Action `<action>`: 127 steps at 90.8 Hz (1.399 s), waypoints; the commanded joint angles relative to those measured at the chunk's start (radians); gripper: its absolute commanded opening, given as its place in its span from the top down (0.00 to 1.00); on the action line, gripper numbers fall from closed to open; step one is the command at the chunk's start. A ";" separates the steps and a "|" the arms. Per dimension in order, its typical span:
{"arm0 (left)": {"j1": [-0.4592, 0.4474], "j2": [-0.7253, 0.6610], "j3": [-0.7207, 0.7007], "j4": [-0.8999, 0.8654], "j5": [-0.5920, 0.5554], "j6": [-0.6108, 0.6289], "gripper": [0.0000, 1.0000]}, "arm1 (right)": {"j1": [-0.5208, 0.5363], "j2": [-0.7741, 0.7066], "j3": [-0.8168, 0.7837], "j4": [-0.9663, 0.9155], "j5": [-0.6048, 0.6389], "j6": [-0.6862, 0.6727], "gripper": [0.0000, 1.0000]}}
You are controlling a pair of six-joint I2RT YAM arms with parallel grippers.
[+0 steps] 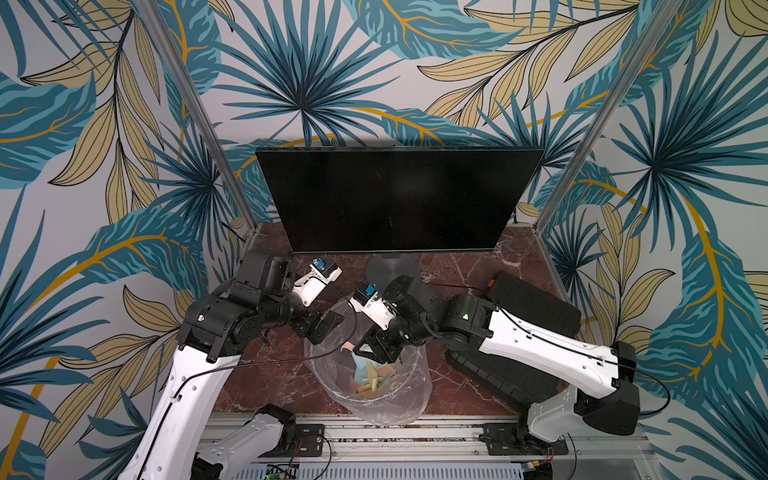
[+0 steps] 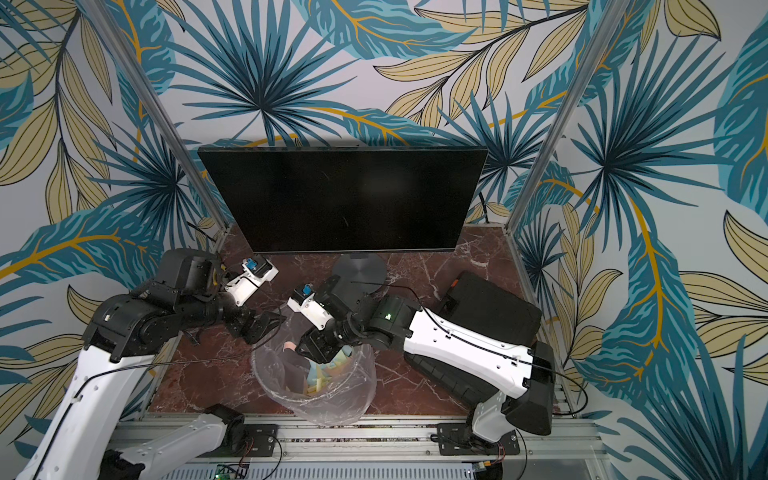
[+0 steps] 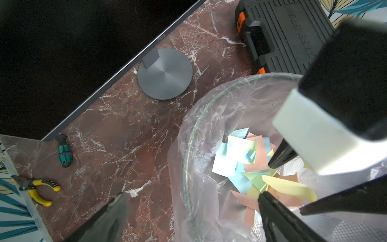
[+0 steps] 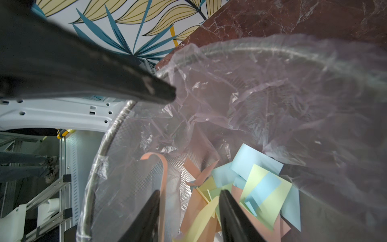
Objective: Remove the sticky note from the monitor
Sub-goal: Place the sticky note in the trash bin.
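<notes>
The monitor (image 1: 399, 199) (image 2: 340, 199) stands at the back, its dark screen bare in both top views; its lower edge (image 3: 62, 52) shows in the left wrist view. A pink sticky note (image 4: 164, 174) (image 1: 347, 347) hangs curled inside the bin, clinging to the inner face of one finger of my right gripper (image 4: 189, 192) (image 2: 305, 351). The jaws stand apart, the other finger clear of the note. My left gripper (image 3: 193, 194) (image 1: 328, 328) is wide open, straddling the bin's rim and holding nothing.
A mesh bin (image 1: 374, 415) (image 4: 100, 146) lined with clear plastic holds several coloured notes. The monitor's round base (image 3: 165, 73) stands behind it. A black ribbed case (image 1: 536, 307) lies to the right. A screwdriver (image 3: 65, 154) and yellow pliers (image 3: 37, 188) lie at the left.
</notes>
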 commanded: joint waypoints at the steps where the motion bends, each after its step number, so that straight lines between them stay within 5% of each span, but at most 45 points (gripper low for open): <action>1: -0.009 -0.008 -0.021 0.056 0.067 -0.010 0.00 | 0.003 -0.007 0.008 0.017 0.037 -0.012 0.51; 37: -0.034 -0.039 -0.084 0.094 0.136 -0.022 0.00 | 0.004 -0.027 -0.045 0.095 0.123 0.052 0.45; 92: -0.094 -0.039 -0.226 0.163 0.053 -0.032 0.00 | 0.004 -0.096 -0.105 0.237 0.114 0.113 0.44; 127: -0.098 -0.061 -0.262 0.169 -0.021 0.004 0.00 | 0.000 -0.146 -0.107 0.198 0.151 0.127 0.28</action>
